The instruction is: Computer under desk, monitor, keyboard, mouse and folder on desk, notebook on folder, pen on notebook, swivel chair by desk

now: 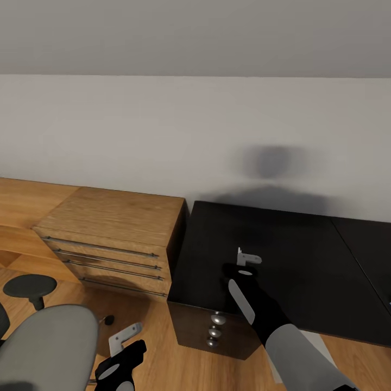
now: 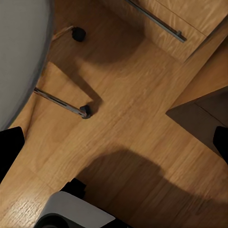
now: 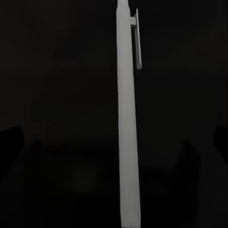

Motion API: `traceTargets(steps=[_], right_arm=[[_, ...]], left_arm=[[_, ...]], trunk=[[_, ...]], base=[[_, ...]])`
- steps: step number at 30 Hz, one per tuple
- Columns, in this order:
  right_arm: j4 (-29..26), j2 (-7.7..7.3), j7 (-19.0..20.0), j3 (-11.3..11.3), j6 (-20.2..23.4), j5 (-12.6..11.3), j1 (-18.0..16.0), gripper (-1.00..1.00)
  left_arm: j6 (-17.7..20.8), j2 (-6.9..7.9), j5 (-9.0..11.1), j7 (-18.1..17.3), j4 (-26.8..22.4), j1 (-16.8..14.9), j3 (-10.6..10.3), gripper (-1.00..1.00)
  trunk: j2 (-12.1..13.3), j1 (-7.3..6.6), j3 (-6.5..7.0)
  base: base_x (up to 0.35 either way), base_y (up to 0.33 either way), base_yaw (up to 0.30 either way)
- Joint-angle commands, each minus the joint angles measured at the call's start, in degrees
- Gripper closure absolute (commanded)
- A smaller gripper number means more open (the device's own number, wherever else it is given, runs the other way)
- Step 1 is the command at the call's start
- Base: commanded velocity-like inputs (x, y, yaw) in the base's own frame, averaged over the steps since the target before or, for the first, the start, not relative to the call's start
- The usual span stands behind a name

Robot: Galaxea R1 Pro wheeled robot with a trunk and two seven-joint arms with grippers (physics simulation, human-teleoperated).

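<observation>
The white pen (image 3: 127, 118) lies lengthwise on the black desk (image 1: 288, 244), in the gap between the spread fingers of my right gripper (image 3: 114, 140); nothing grips it. In the head view that gripper (image 1: 248, 259) hovers open over the desk's left end, above the pedestal with round silver knobs (image 1: 216, 321). The grey swivel chair (image 1: 46, 347) stands at the lower left, one black armrest (image 1: 30, 285) showing. My left gripper (image 1: 126, 335) hangs open and empty over the floor beside the chair seat (image 2: 19, 57). A pale box, likely the computer, shows partly under the desk's front edge, behind my right arm; monitor, keyboard, mouse, folder and notebook are out of view.
A light-wood drawer chest with bar handles (image 1: 114, 231) stands against the desk's left side. The chair's chrome base leg (image 2: 61, 102) and a caster (image 2: 78, 33) lie on the wood floor (image 2: 142, 142) below my left gripper. A white wall runs behind everything.
</observation>
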Motion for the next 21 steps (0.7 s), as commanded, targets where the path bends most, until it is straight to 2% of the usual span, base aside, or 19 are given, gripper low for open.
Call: traceTargets(steps=[1,8,21], right_arm=[[-0.1,-0.03,-0.4,-0.2,0.2,-0.4,0.0,-1.00],[-0.1,-0.03,-0.2,-3.4,0.2,-0.5,-0.1,-1.00],[0.0,-0.03,0.7,-4.0,0.3,-0.4,0.0,-1.00]], left_arm=[[0.3,0.05,0.2,0.4,-0.1,-0.1,-0.1,-1.00],[0.3,0.08,0.2,0.4,-0.1,-0.1,-0.1,-1.00],[0.3,0.05,0.2,0.4,-0.1,-0.1,-0.1,-1.00]], trunk=[[0.0,0.00,-0.05],[0.0,0.00,-0.05],[0.0,0.00,-0.05]], base=[[0.000,0.000,0.000],[0.000,0.000,0.000],[0.000,0.000,0.000]])
